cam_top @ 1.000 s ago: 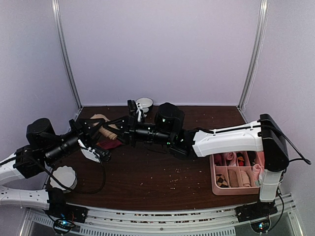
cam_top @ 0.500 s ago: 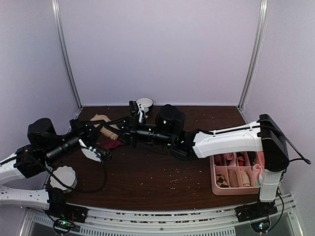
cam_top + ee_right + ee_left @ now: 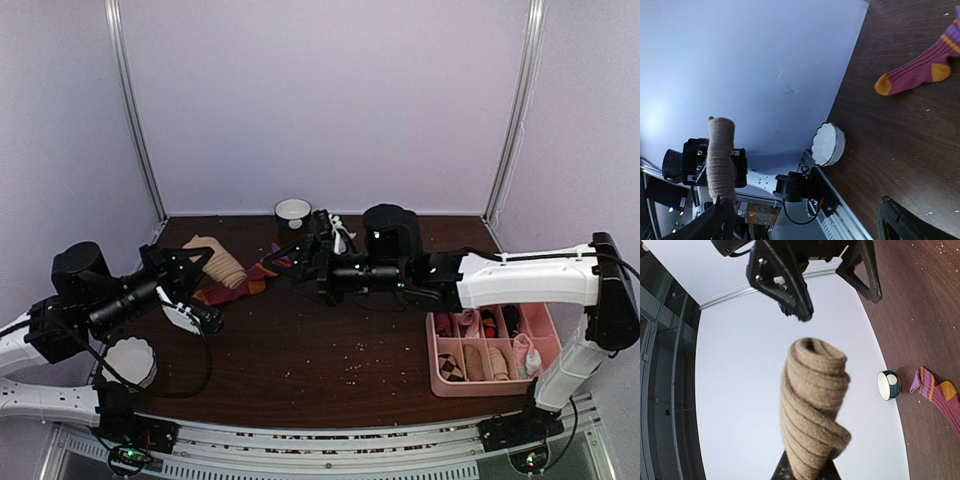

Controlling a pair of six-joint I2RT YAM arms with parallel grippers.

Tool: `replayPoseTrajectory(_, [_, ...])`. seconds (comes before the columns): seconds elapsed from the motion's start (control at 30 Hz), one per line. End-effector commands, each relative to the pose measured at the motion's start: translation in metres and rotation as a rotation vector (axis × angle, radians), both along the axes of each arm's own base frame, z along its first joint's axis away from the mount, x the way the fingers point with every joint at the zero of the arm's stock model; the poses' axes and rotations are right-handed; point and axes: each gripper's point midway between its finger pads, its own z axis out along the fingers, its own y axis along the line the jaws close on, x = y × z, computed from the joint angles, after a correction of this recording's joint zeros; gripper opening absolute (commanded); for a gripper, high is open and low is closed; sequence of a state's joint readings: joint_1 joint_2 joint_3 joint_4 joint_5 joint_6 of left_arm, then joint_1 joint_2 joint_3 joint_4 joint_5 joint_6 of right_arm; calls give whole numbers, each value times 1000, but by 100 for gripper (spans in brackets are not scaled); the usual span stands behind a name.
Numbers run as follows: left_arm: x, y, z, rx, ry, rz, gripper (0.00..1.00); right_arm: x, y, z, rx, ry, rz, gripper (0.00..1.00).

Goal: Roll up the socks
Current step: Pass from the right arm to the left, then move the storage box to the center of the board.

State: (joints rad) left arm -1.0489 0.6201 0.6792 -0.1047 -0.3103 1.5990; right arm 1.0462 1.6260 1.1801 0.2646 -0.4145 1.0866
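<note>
**Left of the cup (image 3: 292, 211): 1 sock rolled, 1 flat**

Farthest left of the cup, the left gripper (image 3: 203, 260) is clamped on one end of the rolled tan sock (image 3: 812, 410). Between it and the cup, the dark red sock (image 3: 232, 292) lies flat on the table (image 3: 330, 350). Just before the cup, the right gripper (image 3: 292, 265) gapes wide, empty.

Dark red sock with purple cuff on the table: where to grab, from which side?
Probably best: pinch the purple-striped cuff of the dark red sock from straight above. It lies flat and stretched out, so only an end offers loose fabric, and the cuff lies nearest the open right gripper.
</note>
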Motion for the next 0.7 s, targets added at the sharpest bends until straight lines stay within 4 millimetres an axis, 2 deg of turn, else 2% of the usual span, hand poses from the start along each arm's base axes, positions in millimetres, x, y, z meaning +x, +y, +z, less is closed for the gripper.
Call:
replayPoseTrajectory(0.0, [-8, 6, 29, -79, -51, -28, 0, 32, -72, -31, -232, -30, -195, 100])
replayPoseTrajectory(0.07, [-13, 6, 31, -81, -61, -53, 0, 46, -107, -37, -190, 19, -276, 100])
replayPoseTrajectory(0.17, [-15, 7, 31, -78, -65, -61, 0, 58, -158, -48, -26, 66, -372, 100])
replayPoseTrajectory(0.2, [-15, 7, 32, -80, -64, -56, 0, 58, -177, -73, -141, 81, -401, 100])
replayPoseTrajectory(0.23, [-14, 8, 32, -81, -61, -51, 0, 59, -203, -96, -371, 47, -449, 100])
replayPoseTrajectory(0.27, [-14, 8, 32, -82, -56, -47, 0, 57, -227, -102, -607, -4, -483, 100])
replayPoseTrajectory(0.3, [-14, 9, 32, -82, -52, -46, 0, 61, -246, -88, -759, -68, -533, 100])
replayPoseTrajectory(0.33, [-14, 9, 32, -83, -50, -48, 0, 61, -264, -90, -873, -77, -570, 100])
replayPoseTrajectory(0.4, [-14, 9, 30, -83, -47, -49, 0, 65, -296, -83, -963, -59, -714, 100])
replayPoseTrajectory(0.47, [-14, 8, 29, -85, -46, -48, 0, 62, -308, -85, -944, -7, -767, 100])
replayPoseTrajectory(0.57, [-12, 8, 27, -81, -39, -41, 0, 53, -293, -96, -838, -34, -680, 100])
replayPoseTrajectory(0.63, [-12, 9, 25, -77, -35, -35, 0, 46, -300, -102, -922, -21, -669, 100])
replayPoseTrajectory(0.67, [-12, 9, 24, -75, -32, -36, 0, 41, -307, -114, -1028, 3, -663, 100])
